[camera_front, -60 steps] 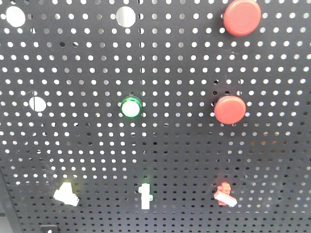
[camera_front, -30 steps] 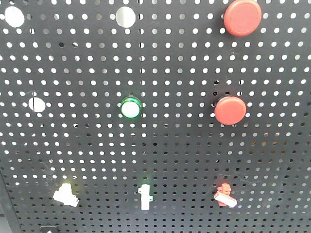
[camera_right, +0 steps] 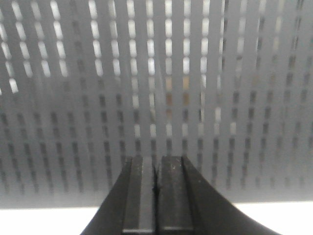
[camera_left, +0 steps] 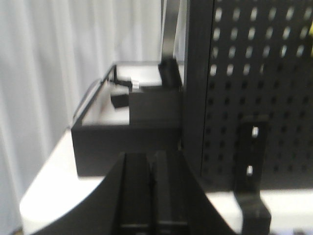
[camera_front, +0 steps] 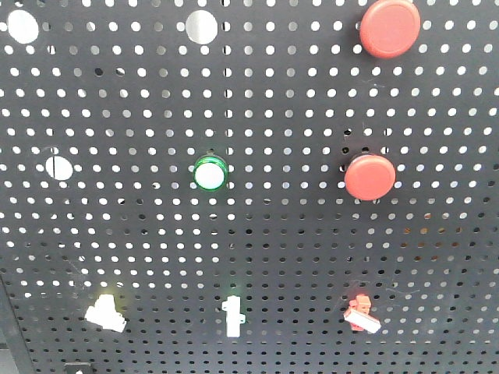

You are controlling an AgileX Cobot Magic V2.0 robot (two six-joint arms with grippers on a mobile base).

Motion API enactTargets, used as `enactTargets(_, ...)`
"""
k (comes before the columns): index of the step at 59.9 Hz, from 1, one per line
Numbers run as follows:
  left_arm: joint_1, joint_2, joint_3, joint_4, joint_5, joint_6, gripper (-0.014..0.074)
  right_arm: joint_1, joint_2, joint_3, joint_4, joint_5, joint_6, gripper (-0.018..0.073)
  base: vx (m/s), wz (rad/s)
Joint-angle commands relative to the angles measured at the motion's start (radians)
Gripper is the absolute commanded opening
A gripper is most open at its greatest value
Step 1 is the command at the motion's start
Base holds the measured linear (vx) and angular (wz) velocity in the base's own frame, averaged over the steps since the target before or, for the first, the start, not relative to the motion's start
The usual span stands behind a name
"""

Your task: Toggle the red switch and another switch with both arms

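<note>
the left end effector [camera_left: 152,164] is clenched, its two dark fingers pressed together with nothing between them. ahead of it and a little to its left, a black open box [camera_left: 105,139] sits on the white tabletop [camera_left: 46,191]. inside the box lies a small dark block [camera_left: 120,101], too blurred to name. to the end effector's right rises the edge of the black pegboard [camera_left: 254,73], held at its foot by a black bracket [camera_left: 252,161].

the right end effector [camera_right: 156,166] is also clenched on nothing, fingers touching. it faces the pegboard head-on from near, just above a strip of the tabletop.

the front view shows the pegboard's face. the red switch [camera_front: 361,313] sits low on the right side, its white lever tilted down to the right. the other switch [camera_front: 105,312], whitish with a faint yellow glow at its top, sits low on the left at about the same height. between them stands an upright white toggle [camera_front: 232,315] with a green glow. higher up are a green lamp [camera_front: 210,172] and two round red buttons [camera_front: 369,176]. the wrist views do not let either switch be placed relative to its end effector.
</note>
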Motion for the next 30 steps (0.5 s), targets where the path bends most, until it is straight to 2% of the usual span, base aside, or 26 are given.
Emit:
enactTargets(1,-0.001,-0.009,0.012,-0.003,-0.188,-0.009,0.0002,-0.001,-0.01,-0.047,0.005,-0.126,0.009,-0.0006,0.0,0.0)
enactTargets(4,-0.001,-0.009,0.012,-0.003,-0.251,-0.009,0.0002,-0.001,-0.01,-0.09,0.004,-0.11,0.009,-0.0006,0.0,0.0)
enactTargets(9,-0.001,-0.009,-0.008,-0.003,-0.427,-0.034,0.0002,-0.001,-0.008,-0.184,-0.011,-0.066,0.009,-0.0006,0.0,0.0)
enactTargets(13,-0.001,-0.009,-0.055,-0.003,-0.482,-0.058,0.0002,-0.001,0.01,-0.254,-0.011,-0.035,0.009,-0.0006,0.0,0.0)
enactTargets(17,-0.001,-0.007,-0.139,0.0,-0.456,-0.072,0.0002,-0.001,0.051,-0.327,-0.011,-0.008,0.009,-0.0006,0.0,0.0)
enactTargets(21,-0.001,0.011,-0.245,0.009,-0.373,-0.069,0.0002,-0.001,0.112,-0.384,-0.011,-0.001,0.009,-0.0006,0.0,0.0)
enactTargets(30,-0.001,0.126,-0.451,0.122,-0.179,-0.069,0.0002,-0.001,0.257,-0.46,-0.015,-0.026,-0.033,-0.0006,0.0,0.0)
